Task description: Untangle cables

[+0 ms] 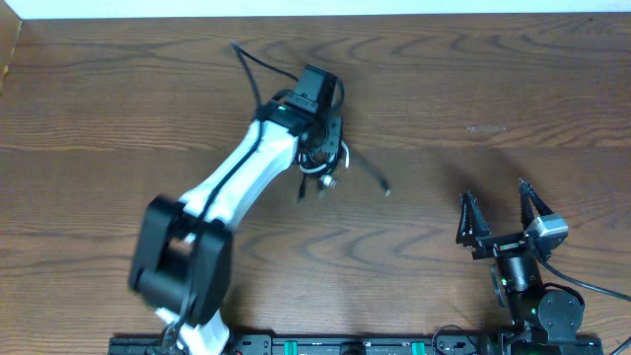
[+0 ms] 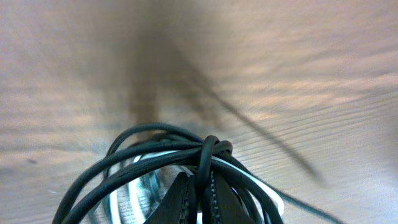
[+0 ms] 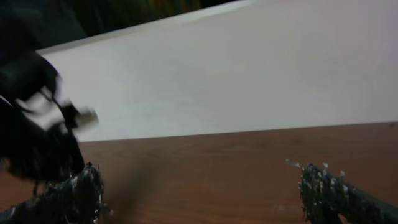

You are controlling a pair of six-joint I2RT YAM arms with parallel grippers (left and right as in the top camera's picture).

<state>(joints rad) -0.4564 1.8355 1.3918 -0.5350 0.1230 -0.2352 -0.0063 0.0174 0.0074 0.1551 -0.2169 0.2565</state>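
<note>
Black and white cables (image 2: 149, 149) are bunched up near the middle of the wooden table (image 1: 444, 79), left gripper (image 2: 200, 190) clamped on the bundle. Right gripper (image 1: 501, 215) sits wide open, well apart.

Left of centre over the brown wooden counter (image 1: 444, 79): tangled bundle of thin black and white cables (image 1: 317, 177), caught at the tip of the white-and-black left gripper (image 1: 322, 163) and directly beneath it. Sends one short strand to the front, another out to the right. Ends that second strand well short of the black two-finger right gripper (image 1: 493, 192), near the front edge at far right, well apart from the bundle. Behind the counter's far edge: plain white surface (image 3: 249, 74).
</note>
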